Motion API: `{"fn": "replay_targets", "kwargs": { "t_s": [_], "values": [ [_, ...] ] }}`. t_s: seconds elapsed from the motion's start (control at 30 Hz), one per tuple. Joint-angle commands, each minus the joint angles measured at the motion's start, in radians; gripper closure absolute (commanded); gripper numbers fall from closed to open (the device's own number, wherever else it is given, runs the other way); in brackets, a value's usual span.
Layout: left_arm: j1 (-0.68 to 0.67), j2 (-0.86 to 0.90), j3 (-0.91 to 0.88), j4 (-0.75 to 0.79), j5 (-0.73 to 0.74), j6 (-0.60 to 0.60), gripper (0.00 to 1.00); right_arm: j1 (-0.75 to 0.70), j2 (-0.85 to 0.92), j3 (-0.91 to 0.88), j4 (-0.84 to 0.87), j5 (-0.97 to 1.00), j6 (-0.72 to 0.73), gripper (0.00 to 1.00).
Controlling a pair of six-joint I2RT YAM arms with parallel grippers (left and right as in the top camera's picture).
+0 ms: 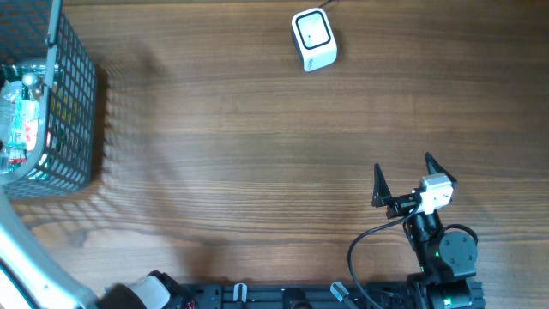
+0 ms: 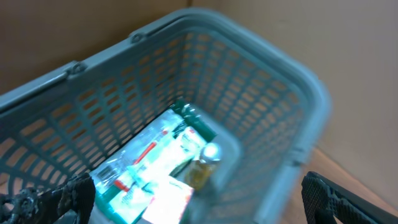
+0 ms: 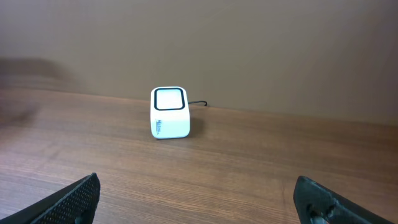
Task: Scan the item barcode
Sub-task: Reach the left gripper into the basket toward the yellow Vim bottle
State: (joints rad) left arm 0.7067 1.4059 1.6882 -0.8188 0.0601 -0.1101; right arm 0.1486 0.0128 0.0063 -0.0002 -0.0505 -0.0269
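Overhead, the basket (image 1: 73,103) holding the packaged items (image 1: 19,120) is located far left, well apart from the right gripper (image 1: 402,165). Left wrist: the items lie well below the wide-spread left gripper (image 2: 196,183), which is judged the nearer. Right wrist: the scanner (image 3: 169,112) is faced, jaws wide.

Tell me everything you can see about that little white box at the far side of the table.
The barcode scanner is a small white block with rounded corners, plastic by its look. Its upper face carries a square pale window with a dark border; small dark markings sit on the side below it. A thin dark cable leaves its back. It stands on the wooden table, touched by nothing else.
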Motion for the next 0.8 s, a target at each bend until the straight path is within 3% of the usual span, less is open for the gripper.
{"fn": "replay_targets", "kwargs": {
  "t_s": [0.0, 0.27, 0.43, 0.77],
  "values": [
    [0.036, 0.084, 0.016, 0.028, 0.01, 0.016, 0.0, -0.004, -0.005, -0.001, 0.002, 0.009, 0.002, 0.0],
    [0.036, 0.238, 0.016, 0.045, 0.164, 0.221, 0.0, -0.004, -0.005, -0.001, 0.003, 0.009, 0.002, 0.0],
    [0.035, 0.311, 0.016, 0.055, 0.348, 0.366, 0.12, -0.004, -0.005, -0.001, 0.003, 0.009, 0.002, 0.0],
    [0.033, 0.451, 0.016, 0.125, 0.348, 0.369, 0.08, -0.004, -0.005, -0.001, 0.003, 0.009, 0.002, 0.0]
  ]
}}
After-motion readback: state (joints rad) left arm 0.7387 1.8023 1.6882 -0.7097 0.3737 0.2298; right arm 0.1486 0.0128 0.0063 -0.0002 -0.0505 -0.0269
